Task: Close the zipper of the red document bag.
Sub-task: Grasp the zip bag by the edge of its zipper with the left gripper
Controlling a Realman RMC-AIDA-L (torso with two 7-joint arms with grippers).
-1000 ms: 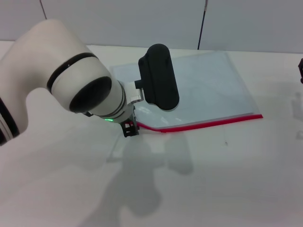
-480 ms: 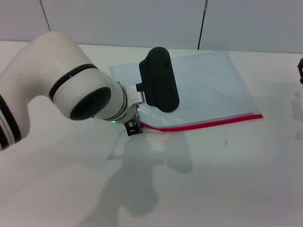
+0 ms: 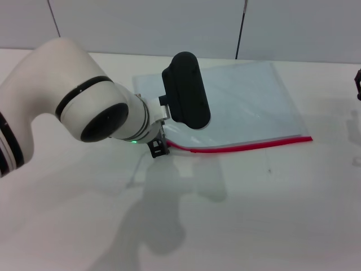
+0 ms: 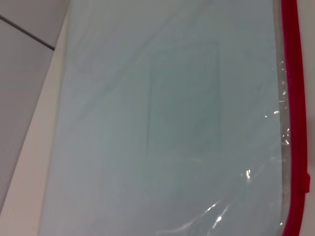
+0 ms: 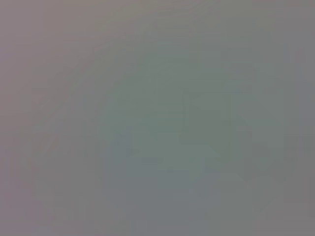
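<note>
The red document bag (image 3: 242, 107) lies flat on the white table, a translucent pale-blue pouch. Its zipper (image 3: 242, 147) is the red strip along the long edge nearest me. My left gripper (image 3: 158, 148) is down at the zipper's left end, mostly hidden under the arm's wrist and black camera housing (image 3: 185, 90). In the left wrist view the bag (image 4: 162, 123) fills the picture, with the zipper (image 4: 294, 98) along one side. My right gripper (image 3: 358, 84) barely shows at the far right edge, away from the bag. The right wrist view shows only flat grey.
The white table (image 3: 254, 214) stretches in front of the bag. A grey wall (image 3: 169, 25) rises behind the table's far edge. My left arm's large white elbow (image 3: 67, 107) covers the left part of the scene.
My left gripper has shifted slightly to the right and away from me at the zipper's left end. The red strip there now lies a little straighter. The right arm has not moved.
</note>
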